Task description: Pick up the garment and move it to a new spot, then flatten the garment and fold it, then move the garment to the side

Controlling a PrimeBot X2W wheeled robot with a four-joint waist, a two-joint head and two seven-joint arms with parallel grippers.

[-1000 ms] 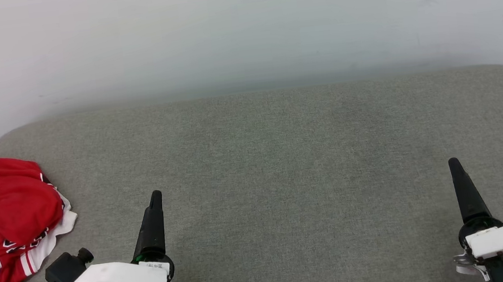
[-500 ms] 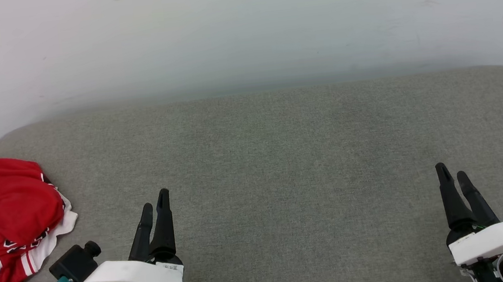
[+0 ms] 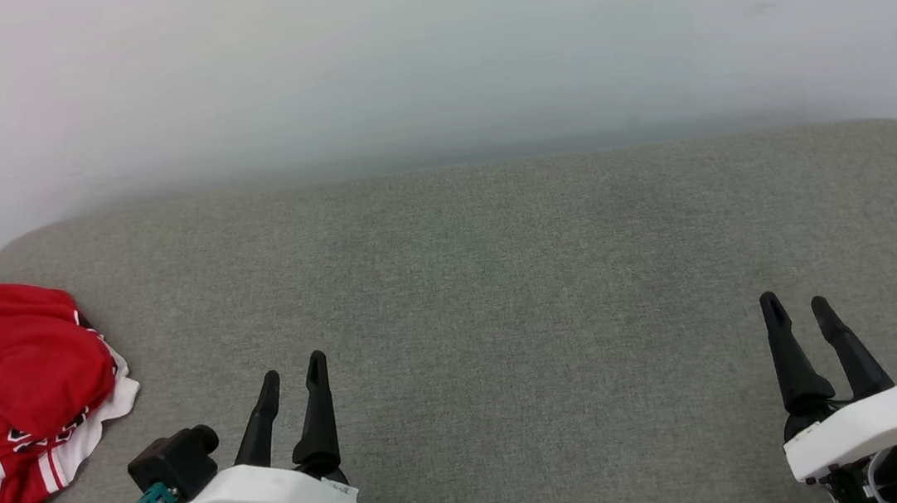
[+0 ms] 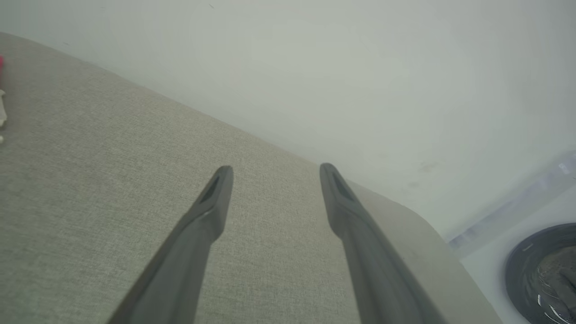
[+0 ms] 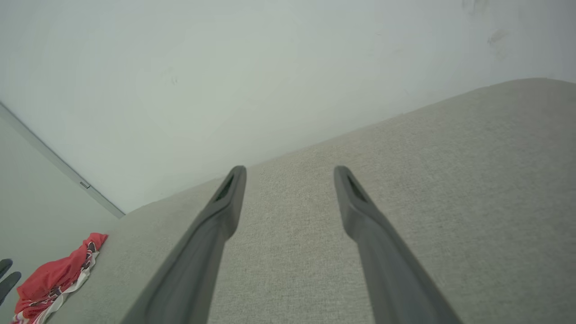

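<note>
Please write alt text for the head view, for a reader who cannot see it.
A crumpled red jersey with white, red-striped sleeves lies at the left edge of a grey fabric surface, before a pale wall. The left gripper and right gripper, both open and empty, rise from the bottom edge.

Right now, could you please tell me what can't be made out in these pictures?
Shirt, head view: bunched folds hide most of its lettering; the picture's left edge cuts it off.
Shirt, left wrist view: a sliver at the left edge, blurred.
Dark round thing, left wrist view: cut by the lower right corner; what it is, I cannot tell.
</note>
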